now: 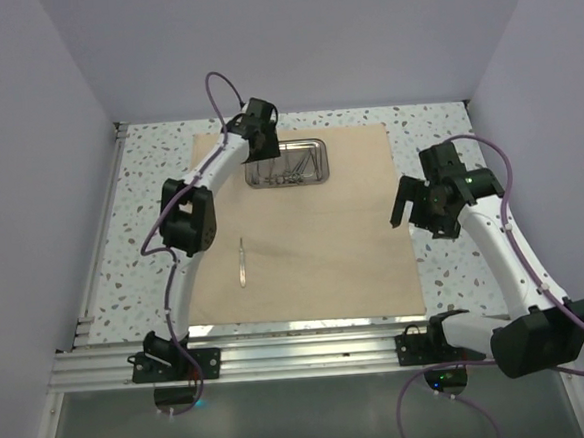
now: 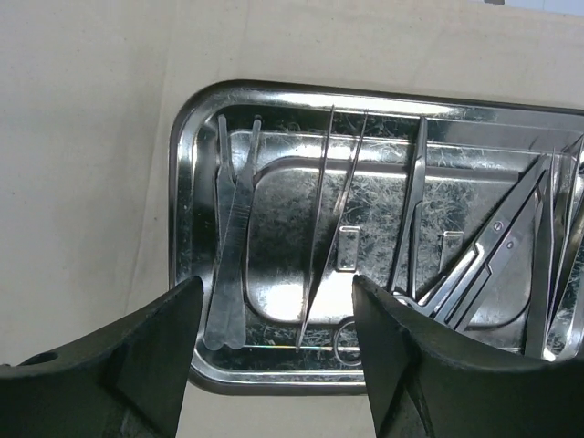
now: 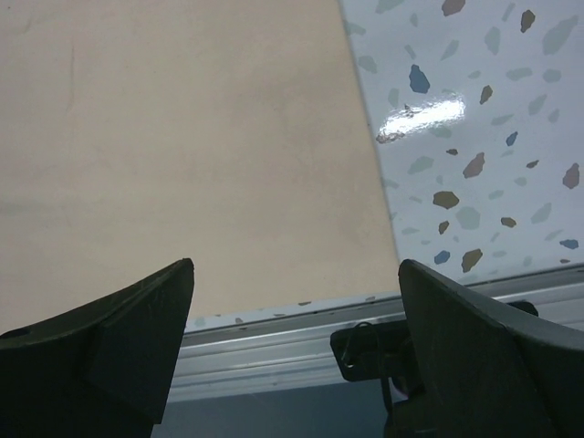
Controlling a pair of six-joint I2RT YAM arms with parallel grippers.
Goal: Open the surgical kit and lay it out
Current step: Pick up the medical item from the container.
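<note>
The tan cloth (image 1: 313, 238) lies spread flat on the table. The steel tray (image 1: 307, 150) stands at its far edge and holds several thin silver instruments. One scalpel (image 1: 242, 261) lies alone on the cloth at the near left. My left gripper (image 1: 261, 119) hovers open and empty over the tray's left end; the left wrist view shows the tray (image 2: 187, 119) with a scalpel (image 2: 233, 265), tweezers (image 2: 333, 219) and scissors (image 2: 484, 265) between and beyond my fingers. My right gripper (image 1: 403, 203) is open and empty over the cloth's right edge (image 3: 182, 137).
The speckled tabletop (image 1: 150, 189) surrounds the cloth. An aluminium rail (image 1: 301, 351) runs along the near edge, also in the right wrist view (image 3: 274, 356). Purple walls close in the left, far and right sides.
</note>
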